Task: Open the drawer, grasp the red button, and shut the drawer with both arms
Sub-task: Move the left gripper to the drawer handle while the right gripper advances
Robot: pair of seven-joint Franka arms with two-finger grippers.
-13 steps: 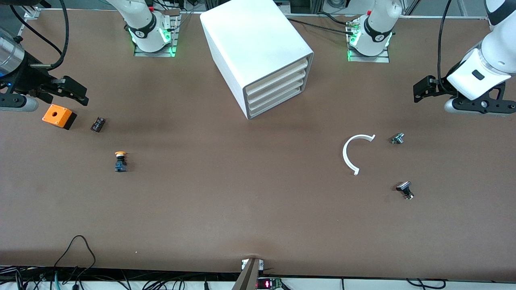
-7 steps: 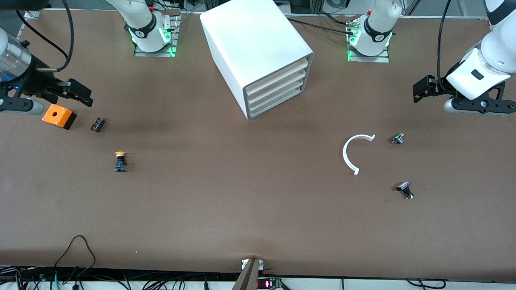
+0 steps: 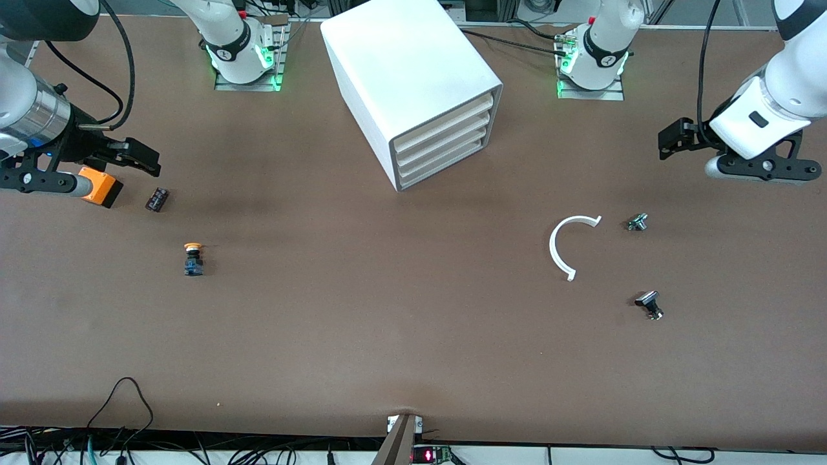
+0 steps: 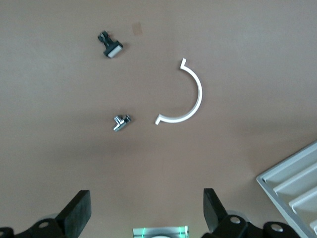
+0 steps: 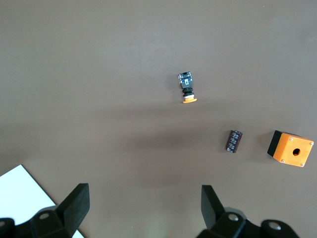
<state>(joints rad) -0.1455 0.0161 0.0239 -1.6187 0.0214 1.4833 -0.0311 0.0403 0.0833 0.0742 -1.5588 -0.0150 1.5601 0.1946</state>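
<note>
The white box cabinet (image 3: 413, 77) stands near the arms' bases, with four cream drawer fronts (image 3: 446, 143), all shut. Its corner shows in the left wrist view (image 4: 292, 183) and the right wrist view (image 5: 20, 193). The red-capped button is out of view. My right gripper (image 3: 137, 156) is open and empty over the table at the right arm's end, beside the orange box (image 3: 100, 187); it also shows in its wrist view (image 5: 143, 206). My left gripper (image 3: 675, 137) is open and empty over the table at the left arm's end, and shows in its wrist view (image 4: 146, 210).
A button with an orange-yellow cap (image 3: 192, 258) (image 5: 187, 89) and a small dark cylinder (image 3: 157, 199) (image 5: 234, 141) lie near the orange box (image 5: 291, 148). A white C-shaped ring (image 3: 568, 248) (image 4: 185, 96), a small metal part (image 3: 637, 222) (image 4: 121, 122) and a black white-capped part (image 3: 649, 305) (image 4: 111, 44) lie toward the left arm's end.
My right gripper has moved down and now covers part of the orange box. My left gripper has shifted slightly toward the cabinet. Nothing on the table has moved.
</note>
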